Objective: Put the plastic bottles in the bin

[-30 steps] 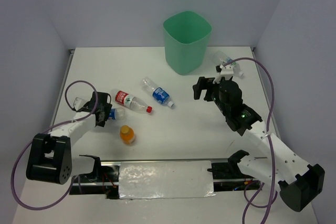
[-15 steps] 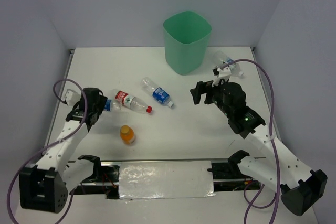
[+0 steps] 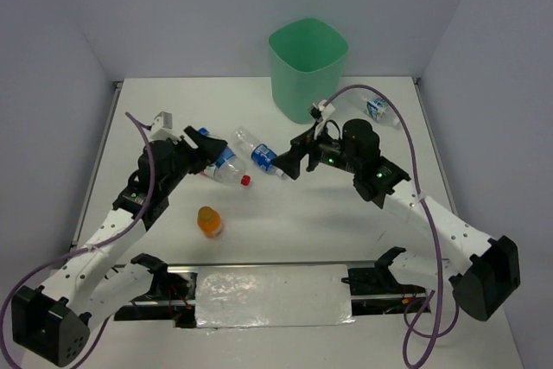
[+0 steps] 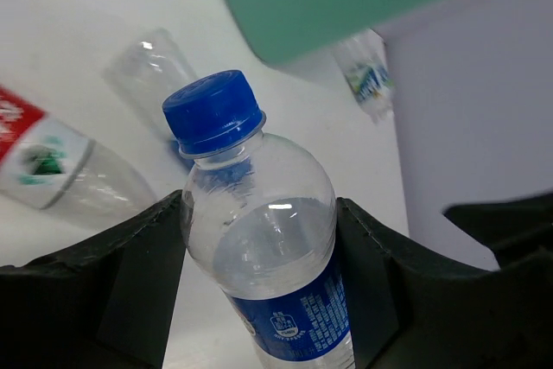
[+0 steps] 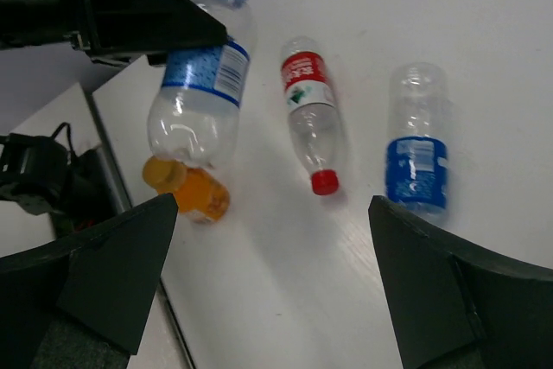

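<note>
**A:** The held bottle (image 4: 259, 248) is off the table (image 3: 302, 213) now. Left gripper (image 3: 212, 151) is clenched on its body, blue cap leading. A second ago it sat low by the left edge; now it's mid-table, above the red-label bottle (image 5: 309, 110).

**B:** Bin (image 3: 307, 66)?

**A:** Upright at the far edge, centre. No bottle visible inside, so this would be the first drop.

**B:** Lane clear?

**A:** Not quite. The right arm has swung in from the right edge. Right gripper (image 3: 292, 160) is spread wide, holding nothing, over the lying blue-label bottle (image 3: 263, 157). The grippers are near each other, so there's a clash risk.

**B:** Rest?

**A:** Orange-capped bottle (image 3: 208, 222) sits toward the near edge, corner bottle (image 3: 378, 110) by the far-right corner. Left is set to pass its bottle to the right gripper.
</note>
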`<state>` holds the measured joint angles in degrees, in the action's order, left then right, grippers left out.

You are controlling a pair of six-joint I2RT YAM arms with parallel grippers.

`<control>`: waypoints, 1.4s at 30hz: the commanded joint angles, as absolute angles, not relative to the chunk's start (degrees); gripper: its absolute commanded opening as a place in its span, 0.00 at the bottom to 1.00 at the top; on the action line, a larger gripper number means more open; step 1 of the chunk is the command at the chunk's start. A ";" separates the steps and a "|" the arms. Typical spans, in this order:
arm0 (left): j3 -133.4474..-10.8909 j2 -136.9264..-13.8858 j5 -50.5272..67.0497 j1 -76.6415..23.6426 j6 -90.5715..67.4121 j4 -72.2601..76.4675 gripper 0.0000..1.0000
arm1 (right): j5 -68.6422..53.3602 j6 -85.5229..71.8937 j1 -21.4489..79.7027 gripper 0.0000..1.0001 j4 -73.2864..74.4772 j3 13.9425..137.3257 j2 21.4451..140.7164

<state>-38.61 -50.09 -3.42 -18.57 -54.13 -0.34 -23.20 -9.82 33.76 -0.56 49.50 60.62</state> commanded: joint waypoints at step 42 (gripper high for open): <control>-50.28 -54.23 -28.23 -25.17 -47.20 -9.14 0.99 | -10.20 -13.19 24.53 0.32 10.26 83.18 82.95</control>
